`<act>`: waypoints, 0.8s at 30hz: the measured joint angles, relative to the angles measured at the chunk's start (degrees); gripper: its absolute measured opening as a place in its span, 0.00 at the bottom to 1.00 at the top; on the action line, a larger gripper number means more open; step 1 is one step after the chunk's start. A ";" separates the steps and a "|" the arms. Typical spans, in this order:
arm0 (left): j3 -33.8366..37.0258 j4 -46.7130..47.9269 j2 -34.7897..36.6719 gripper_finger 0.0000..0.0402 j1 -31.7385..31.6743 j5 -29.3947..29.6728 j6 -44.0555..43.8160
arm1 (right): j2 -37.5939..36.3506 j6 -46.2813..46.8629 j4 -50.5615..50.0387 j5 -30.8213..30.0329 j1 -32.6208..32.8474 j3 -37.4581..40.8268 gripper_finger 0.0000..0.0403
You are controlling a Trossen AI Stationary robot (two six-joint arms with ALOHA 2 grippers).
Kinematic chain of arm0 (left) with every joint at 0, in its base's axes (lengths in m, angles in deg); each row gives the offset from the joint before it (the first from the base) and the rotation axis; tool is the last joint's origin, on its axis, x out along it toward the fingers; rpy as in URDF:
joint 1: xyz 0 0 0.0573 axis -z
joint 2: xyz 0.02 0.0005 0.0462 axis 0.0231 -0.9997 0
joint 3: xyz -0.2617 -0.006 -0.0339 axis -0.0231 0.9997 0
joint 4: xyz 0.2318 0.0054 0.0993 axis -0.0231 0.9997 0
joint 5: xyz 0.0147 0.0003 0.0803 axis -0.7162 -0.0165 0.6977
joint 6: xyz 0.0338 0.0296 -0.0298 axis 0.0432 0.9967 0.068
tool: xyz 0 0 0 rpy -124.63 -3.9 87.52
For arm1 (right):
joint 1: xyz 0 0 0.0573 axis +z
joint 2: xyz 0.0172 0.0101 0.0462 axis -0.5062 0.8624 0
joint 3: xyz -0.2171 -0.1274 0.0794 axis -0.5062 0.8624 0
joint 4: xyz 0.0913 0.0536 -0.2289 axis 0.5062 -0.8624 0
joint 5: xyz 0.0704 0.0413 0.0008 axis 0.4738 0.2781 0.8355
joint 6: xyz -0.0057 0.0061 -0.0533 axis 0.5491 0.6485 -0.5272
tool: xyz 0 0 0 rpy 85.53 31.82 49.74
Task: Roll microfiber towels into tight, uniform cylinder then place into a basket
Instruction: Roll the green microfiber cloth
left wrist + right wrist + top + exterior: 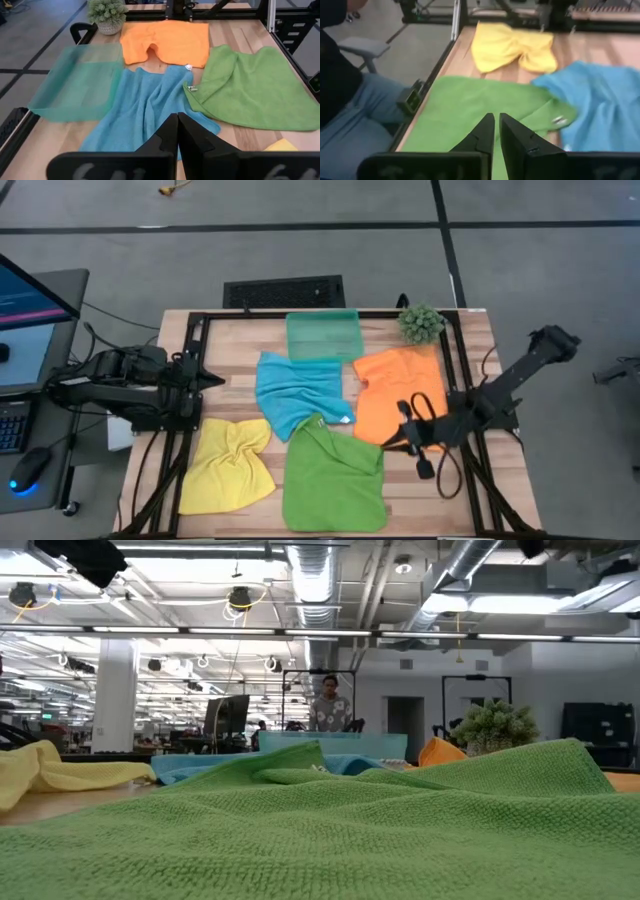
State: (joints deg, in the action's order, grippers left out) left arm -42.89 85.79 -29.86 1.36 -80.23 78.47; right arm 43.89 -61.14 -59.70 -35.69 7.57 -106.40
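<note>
Four towels lie spread and rumpled on the wooden table: yellow (230, 465) at the near left, green (333, 480) at the near middle, blue (298, 392) in the middle, orange (400, 392) at the right. The green towel's far corner lies over the blue one's near edge. The teal basket (322, 335) stands at the far middle and holds nothing. My left gripper (212, 380) is shut at the table's left edge, pointing at the blue towel (145, 105). My right gripper (388, 444) is nearly shut, above the green towel's (470, 105) right edge, touching nothing.
A small spiky potted plant (421, 322) stands at the far right corner, beside the orange towel. A black frame (200, 320) runs round the table. A seated person (345, 110) is at the table's near side. Bare wood (440, 500) shows at the near right.
</note>
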 joint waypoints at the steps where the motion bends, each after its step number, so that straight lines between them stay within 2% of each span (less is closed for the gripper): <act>1: 0.01 0.00 0.00 0.00 0.00 0.00 0.00 | 0.96 1.64 -0.01 -0.66 1.24 0.00 0.12; 7: 0.01 0.00 0.00 0.00 0.00 0.00 -0.04 | 5.82 13.37 1.78 -1.81 7.37 0.00 0.08; 14: 0.01 0.03 0.02 0.00 0.00 0.00 -0.09 | 11.87 16.53 9.44 -6.95 12.19 -0.02 0.04; 20: 0.00 0.17 0.00 0.00 0.00 0.00 0.51 | 18.92 25.25 12.36 -7.09 11.93 -0.07 0.07; 24: 0.01 0.17 0.00 0.00 -0.02 0.63 0.45 | 23.84 26.71 14.14 -6.92 8.96 -0.07 0.07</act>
State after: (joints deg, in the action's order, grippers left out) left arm -42.88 85.96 -29.86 1.34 -79.61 78.91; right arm 67.73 -34.44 -45.55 -42.61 16.53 -106.46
